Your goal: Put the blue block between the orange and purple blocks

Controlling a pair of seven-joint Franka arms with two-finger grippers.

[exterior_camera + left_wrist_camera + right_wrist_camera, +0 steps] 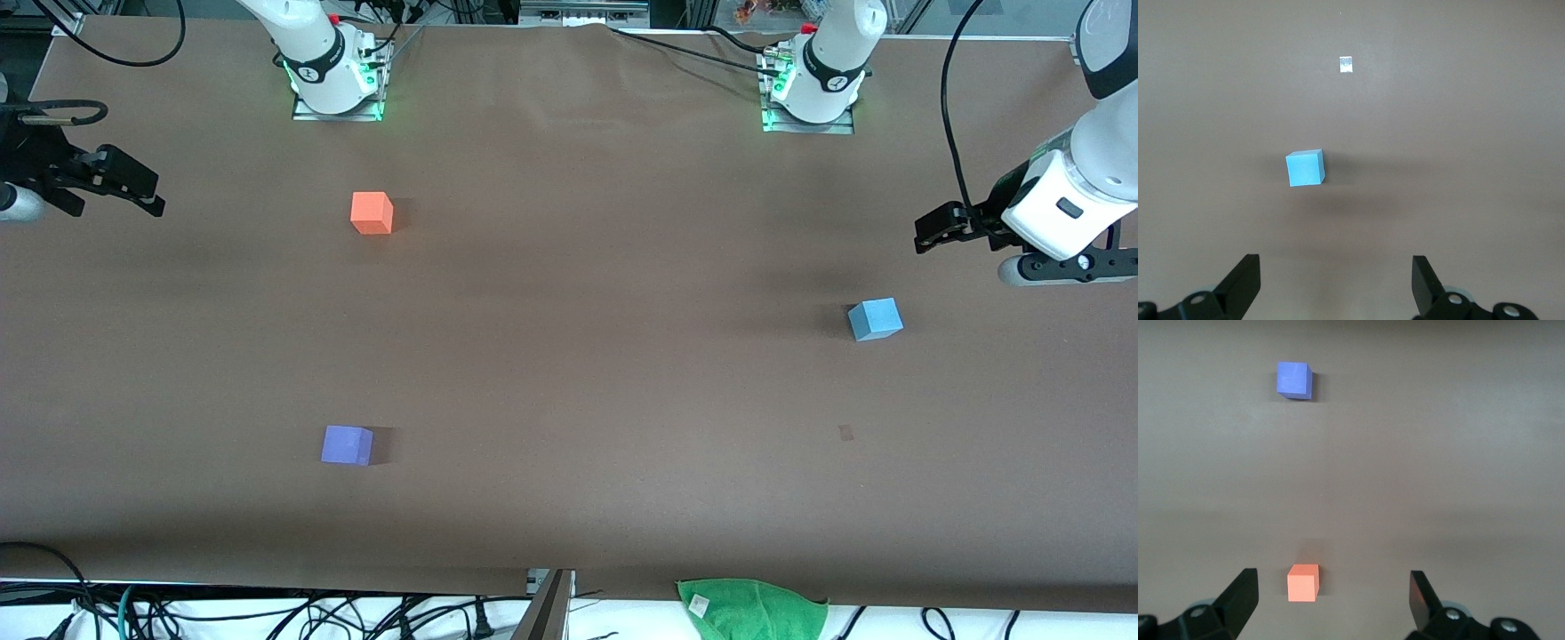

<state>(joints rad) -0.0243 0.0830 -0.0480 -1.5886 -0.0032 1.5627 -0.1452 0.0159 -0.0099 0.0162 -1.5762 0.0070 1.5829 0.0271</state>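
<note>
While a green cloth (754,604) hangs at the desk's (569,373) edge closest to the front camera, toward the left arm's end, the purple block (346,444) is the first cube met going away from that camera; it sits flat on the brown surface toward the right arm's end, with nothing touching it. Somewhat farther from the camera, and well apart toward the left arm's end, a small dark mark (845,432) shows on the desk, and farther again lies the blue block (875,319), resting flat and turned a little out of square with the desk's edges. It stands alone, well apart from the other two cubes and not between them. Up in the air near the left arm's end of the desk hangs the left gripper (933,233), its fingers (1243,283) released and spread wide with nothing in them; the left wrist view shows the blue block lying on the desk ahead of those fingers, clear of them. Farther from the camera than the blue block sits the orange block (372,212), toward the right arm's end, roughly in line with the purple one. At the right arm's end hangs the right gripper (133,191), its fingers (1241,597) likewise released and empty.
</note>
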